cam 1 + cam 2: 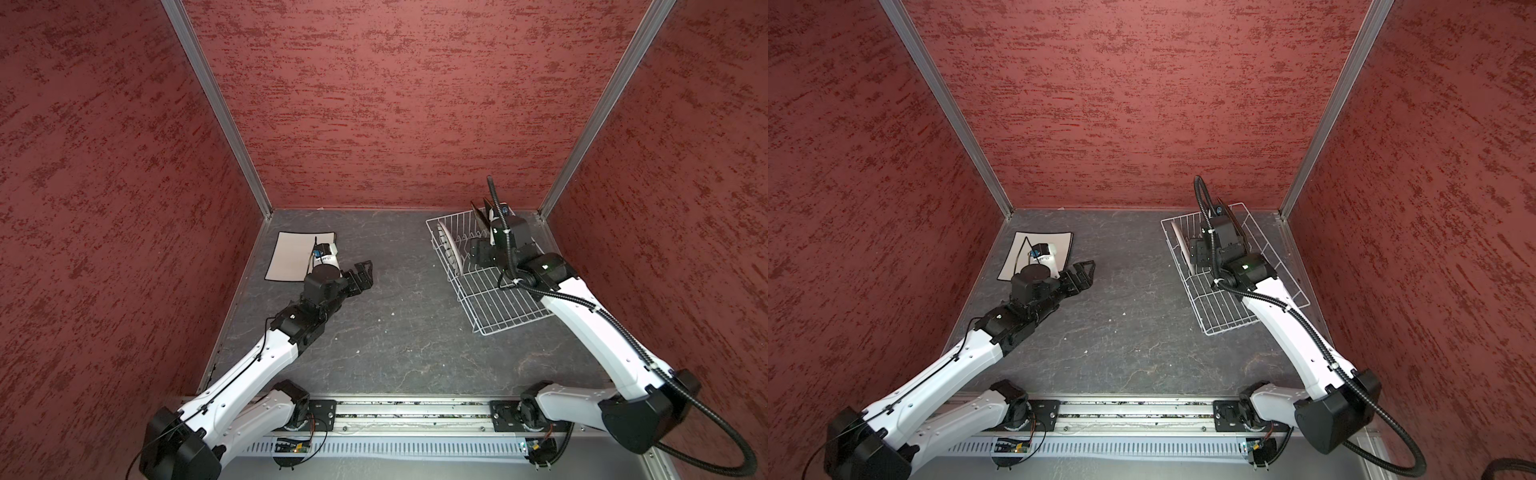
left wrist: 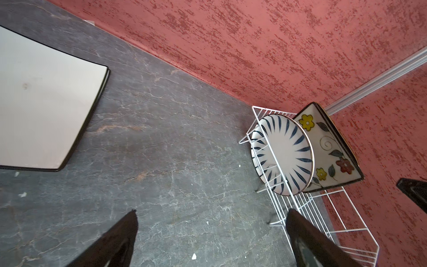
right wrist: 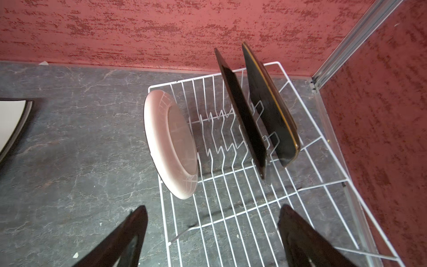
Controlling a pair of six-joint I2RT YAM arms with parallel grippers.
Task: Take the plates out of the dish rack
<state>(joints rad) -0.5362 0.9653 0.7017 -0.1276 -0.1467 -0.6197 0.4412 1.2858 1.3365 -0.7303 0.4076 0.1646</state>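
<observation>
Left wrist shows streaked round plate [image 2: 283, 153] in wire rack [image 2: 318, 208].

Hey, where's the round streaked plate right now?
The round streaked plate stands on edge in the dish rack, back right on the table in a top view, at the rack's left side; the floral plate is next along, a gap apart.

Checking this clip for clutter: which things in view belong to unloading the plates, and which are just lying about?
Belong: dish rack; round streaked plate, floral square plate and dark-backed plate standing in it; cream square plate, possibly two stacked, flat on the table.
Lying about: white specks on the table; white scrap at the foot of the back wall.
</observation>
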